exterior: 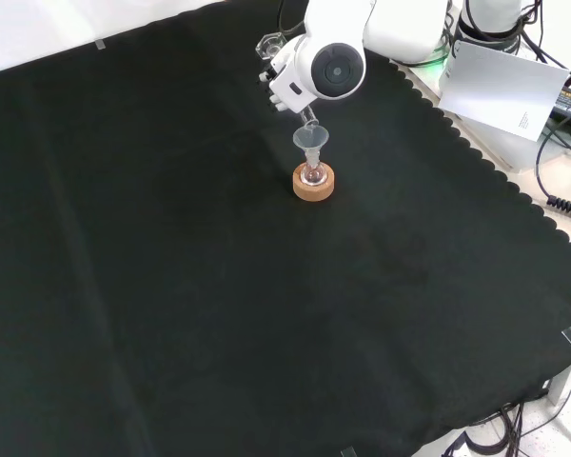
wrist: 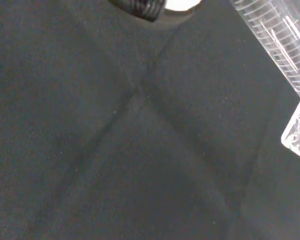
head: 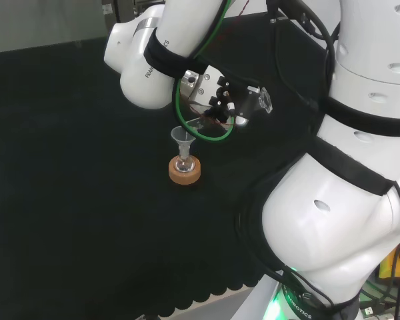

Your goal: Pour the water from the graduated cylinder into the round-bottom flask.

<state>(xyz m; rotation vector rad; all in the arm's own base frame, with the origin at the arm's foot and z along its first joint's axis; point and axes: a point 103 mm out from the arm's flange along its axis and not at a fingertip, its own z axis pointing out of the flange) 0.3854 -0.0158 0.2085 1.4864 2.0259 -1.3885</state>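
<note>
A wide black cloth with a fine woven texture and faint crossing creases covers the bench; its scalloped edge shows at the right of the front view, with pale bench and cables beyond. Over it reaches the glossy white robot arm, built of rounded links with black bands and a green cable looped near the wrist.

The black and white hand is curled round a clear, ribbed plastic graduated cylinder, tipped steeply so that its mouth points down toward the funnel while its flat clear foot sticks out on the far side of the hand. In the wrist view fine printed graduation lines run across its wall, too small to read.

Below it stands a small clear glass round-bottom flask, upright in a tan cork ring stand. A clear cone-shaped funnel sits in the flask's neck, with the cylinder's mouth just above its rim.
</note>
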